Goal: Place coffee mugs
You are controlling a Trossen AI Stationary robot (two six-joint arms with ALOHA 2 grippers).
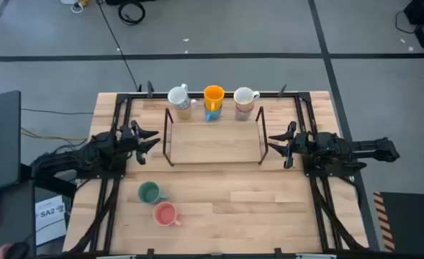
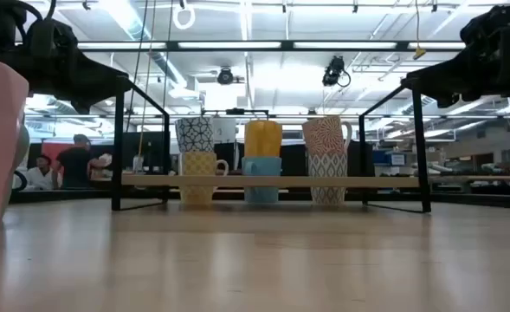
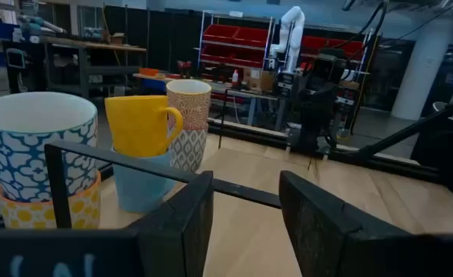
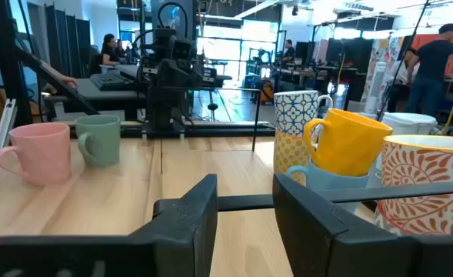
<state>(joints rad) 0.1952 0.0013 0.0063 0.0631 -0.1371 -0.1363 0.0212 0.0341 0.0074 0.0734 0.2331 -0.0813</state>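
We have both jaws parted and empty beside the rack (image 1: 213,147). The green mug (image 1: 149,191) looks rigid, glazed, slippery, breakable; we'd pinch its rim wall.

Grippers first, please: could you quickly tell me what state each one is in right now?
Left gripper: open, holding nothing, beside the rack.
Right gripper: open, holding nothing, at the rack's other end.

Eight mugs: six in three two-high stacks (image 1: 213,103), plus green mug (image 1: 150,192), pink mug (image 1: 166,214). One rack (image 1: 213,147).
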